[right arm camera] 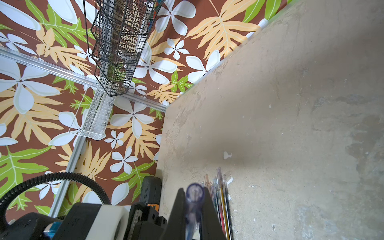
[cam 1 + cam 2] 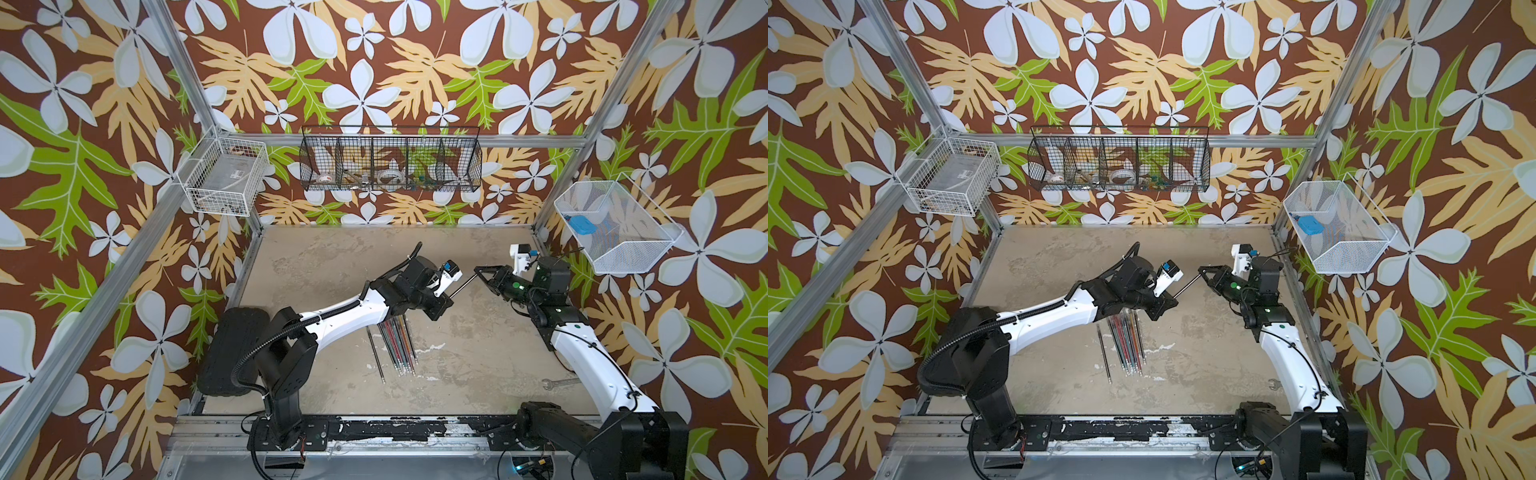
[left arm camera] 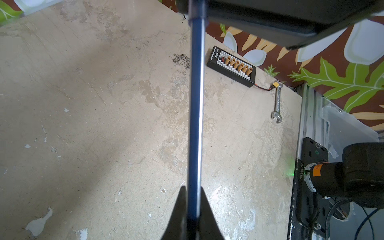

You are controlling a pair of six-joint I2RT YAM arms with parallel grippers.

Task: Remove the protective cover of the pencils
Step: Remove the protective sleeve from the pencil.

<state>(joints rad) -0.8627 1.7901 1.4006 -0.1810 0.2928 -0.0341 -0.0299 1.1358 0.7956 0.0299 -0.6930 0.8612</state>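
Note:
My left gripper (image 3: 192,188) is shut on one dark blue pencil (image 3: 196,104), held in the air above the table's middle. The pencil (image 2: 464,287) runs from my left gripper (image 2: 448,296) up to my right gripper (image 2: 478,274). In the right wrist view my right gripper (image 1: 194,190) is shut on the smoky-translucent protective cover (image 1: 194,201) at that pencil's far end. The other pencils (image 2: 395,345) lie in a bundle on the table under the left arm, also seen in the right wrist view (image 1: 221,199). One black pencil (image 2: 1104,353) lies apart to their left.
A wrench (image 2: 561,382) lies near the right arm's base. A black connector board (image 3: 231,66) sits by the right wall. A black ribbed block (image 2: 232,349) stands at the table's left front. Wire baskets (image 2: 390,160) hang on the walls.

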